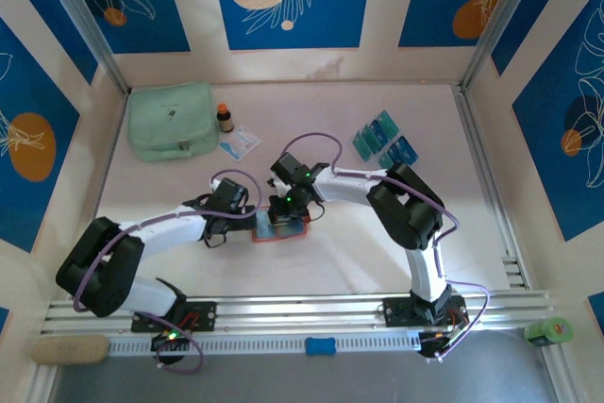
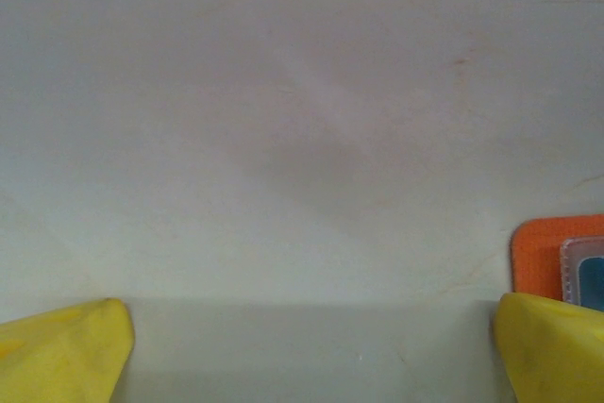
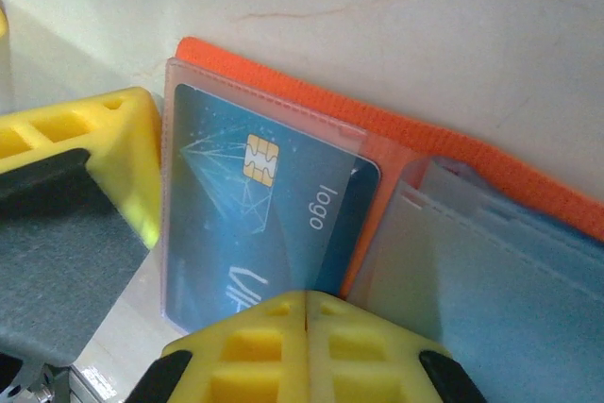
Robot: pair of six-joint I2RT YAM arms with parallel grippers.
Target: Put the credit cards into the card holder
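The orange-red card holder (image 1: 294, 230) lies open on the table between both grippers. In the right wrist view a blue card (image 3: 255, 224) with a gold chip sits inside the holder's (image 3: 444, 143) clear pocket. My right gripper (image 3: 307, 304) is shut, its joined yellow tips against the card's near edge. My left gripper (image 2: 311, 327) is open over bare table, its right finger next to the holder's corner (image 2: 547, 252). In the top view the left gripper (image 1: 251, 222) is left of the holder and the right gripper (image 1: 286, 212) is above it. More teal and blue cards (image 1: 385, 139) lie at the back right.
A mint-green zip pouch (image 1: 172, 118) sits at the back left, with a small brown bottle (image 1: 225, 118) and a white-and-blue packet (image 1: 240, 142) beside it. A green object (image 1: 547, 331) rests at the rail's right end. Clear pockets (image 3: 491, 280) with blue showing in them fill the holder's other half.
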